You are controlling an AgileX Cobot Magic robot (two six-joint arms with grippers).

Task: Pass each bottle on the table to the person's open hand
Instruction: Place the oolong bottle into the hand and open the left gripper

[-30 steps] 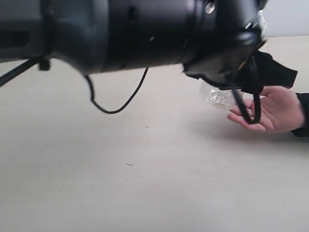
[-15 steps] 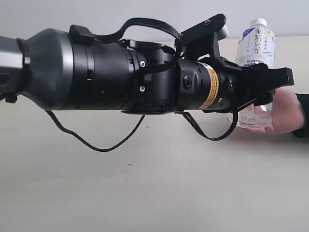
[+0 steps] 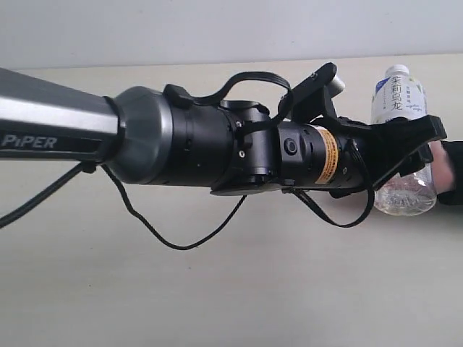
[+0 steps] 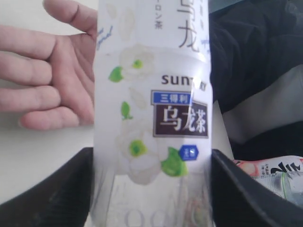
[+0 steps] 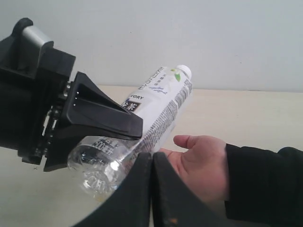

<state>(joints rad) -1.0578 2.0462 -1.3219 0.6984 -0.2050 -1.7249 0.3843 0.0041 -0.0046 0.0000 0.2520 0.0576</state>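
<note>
left gripper (image 3: 414,144) is clamped on the white-and-blue labelled bottle (image 3: 400,94), with one jaw on each side of its lower body. in the exterior view this bottle stands upright at the right edge of the frame, cap up, its clear base level with the person's open hand (image 3: 443,163), which the gripper mostly hides. contact between base and palm cannot be confirmed. right gripper (image 5: 151,189) has its fingers pressed together, holding nothing. a pink-labelled bottle (image 4: 277,172) lies beside the dark sleeve (image 4: 255,56). the table (image 3: 217,289) is pale cream.

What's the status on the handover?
Left gripper shut on white-labelled bottle, at open hand, not released. Right gripper shut, empty. Nothing in the way.
</note>
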